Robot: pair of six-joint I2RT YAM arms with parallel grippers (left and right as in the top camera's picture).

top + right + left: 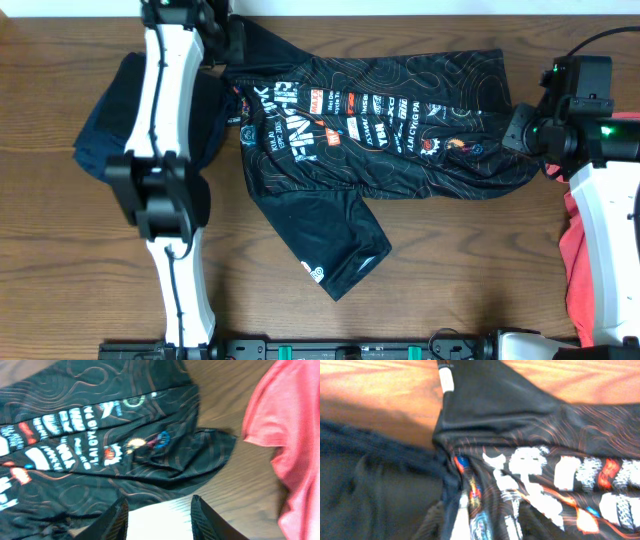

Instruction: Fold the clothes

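Black jersey point(370, 130), hem edge near the spread right tool point(159, 522) (left tool point(232, 42): cannot tell).

Garments in all: three that you can count, all lying on the counter point(450, 290)
Black jerseys: one, the black jersey point(400, 140) with thin orange contour lines and white logos
Red shirts: one, the coral-red T-shirt point(578, 265) at your right edge
Dark navy garments: one, the dark navy garment point(105, 135) under your left arm point(165, 150)
Jersey sleeves on show: two, the near sleeve point(345, 255) and the far sleeve point(255, 45)
Arms: two, the left one and your right arm point(610, 190)
Fingers you can count: two fingers point(114, 519), both on the right jaws
Counters: one
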